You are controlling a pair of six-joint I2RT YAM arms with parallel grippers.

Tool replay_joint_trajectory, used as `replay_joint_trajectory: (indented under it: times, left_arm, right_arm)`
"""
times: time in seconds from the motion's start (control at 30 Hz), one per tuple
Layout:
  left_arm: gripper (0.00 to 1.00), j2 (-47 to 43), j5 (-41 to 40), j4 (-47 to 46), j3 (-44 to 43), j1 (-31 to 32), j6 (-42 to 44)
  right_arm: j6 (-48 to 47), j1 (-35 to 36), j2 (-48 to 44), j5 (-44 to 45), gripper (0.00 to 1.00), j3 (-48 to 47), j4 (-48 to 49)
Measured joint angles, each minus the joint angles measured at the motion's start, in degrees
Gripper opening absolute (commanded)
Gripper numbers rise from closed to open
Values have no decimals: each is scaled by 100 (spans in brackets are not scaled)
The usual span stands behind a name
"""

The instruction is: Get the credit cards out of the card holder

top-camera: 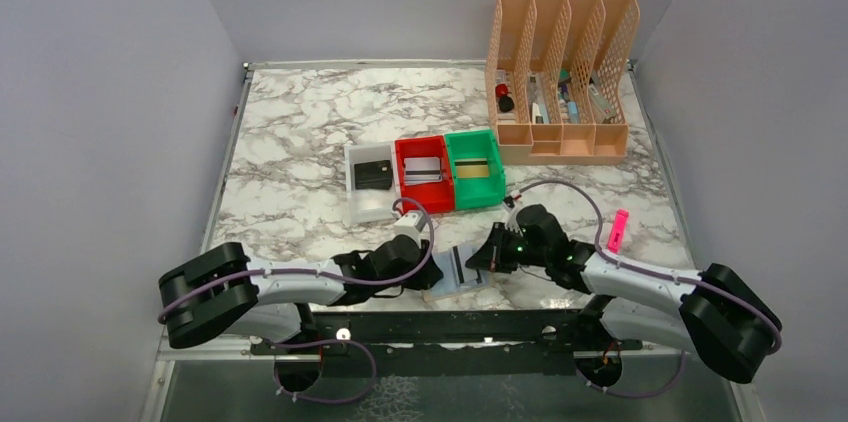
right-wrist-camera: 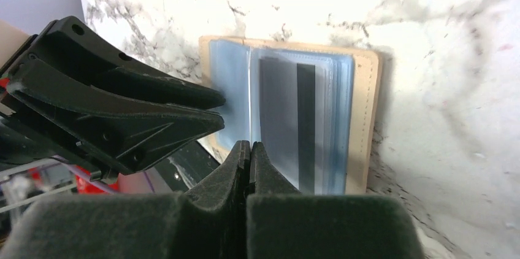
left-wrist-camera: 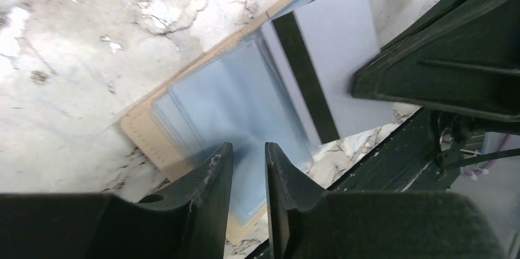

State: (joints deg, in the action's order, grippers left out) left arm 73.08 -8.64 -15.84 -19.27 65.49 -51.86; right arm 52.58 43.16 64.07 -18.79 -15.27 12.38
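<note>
- Between the two claws, on the marble-pattern desk [top-camera: 300,122]: the card holder [top-camera: 458,277] lies open and flat, with a tan stitched rim and translucent blue-grey pockets facing up.
- The right claw [right-wrist-camera: 249,148] has its fingers pressed together, pinching the edge of a silvery-grey card [left-wrist-camera: 343,56]. The card is thin, stiff plastic with a black magnetic stripe.
- That card stands tilted up out of the holder's fold. Its lower edge is at the pockets and its outer edge is in the right claw's tips.
- Just beyond the right claw's tips, a second card [right-wrist-camera: 285,118] sits inside a pocket. It is grey with a dark stripe and shows through the plastic.
- The left claw [left-wrist-camera: 248,154] has its fingers slightly parted, tips over the blue-grey pocket leaf on its side of the holder. The view there is blurred and I cannot make out anything between them.
- Further out from both claws there are three shallow rectangular trays touching side by side: white tray [top-camera: 365,200], red tray [top-camera: 425,197] and green tray [top-camera: 478,192].
- A flat black card [top-camera: 372,175] lies in the white tray.
</note>
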Motion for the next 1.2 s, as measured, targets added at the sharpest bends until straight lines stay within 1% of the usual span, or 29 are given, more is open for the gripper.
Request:
replay_joint_trajectory:
  times: [0.1,0.13,0.17,0.2,0.37,0.47,0.6,0.73,0.77,0.83,0.9,1.07,1.2]
  left_arm:
    - [39,-208,-7,302,-50,-111,166]
    - [43,-289,-31,470,-90,-170,254]
    - [50,-361,-46,605,-116,-225,339]
    - [54,-435,-61,752,-151,-284,420]
    - [72,-925,-131,1569,-470,-813,866]
    - [82,-1266,-221,2083,-743,-1259,1102]
    - [90,-1766,-577,2837,-1237,-1718,1397]
    - [94,-1930,-1209,3687,-1952,-1893,1670]
    - [96,-1910,-1346,3884,-2120,-1893,1738]
    - [99,-1878,-1532,4203,-2380,-1893,1864]
    - [99,-1871,-1637,4513,-2555,-1893,1923]
    - [99,-2114,-1965,4889,-2586,-1899,2057]
    - [99,-2378,-2229,4970,-2387,-2041,2197]
  right_arm:
    - [-225,0,-365,271,1,-144,-503]
    - [-310,-4,-516,350,1,-177,-614]
    - [-382,-2,-669,424,1,-205,-704]
    - [-466,-2,-822,479,1,-234,-787]
    - [-973,-2,-1405,734,1,-450,-957]
    - [-1429,-2,-1484,809,1,-656,-911]
    - [-2229,-2,-1252,844,1,-1023,-662]
    - [-3239,-2,-621,844,1,-1543,-385]
    - [-3526,-2,-439,844,1,-1692,-354]
    - [-4120,-2,-96,841,1,-1989,-289]
    - [-4732,0,205,828,1,-2260,-214]
    - [-6220,2,911,745,1,-2903,-155]
    - [-7138,26,1443,573,1,-3327,-197]
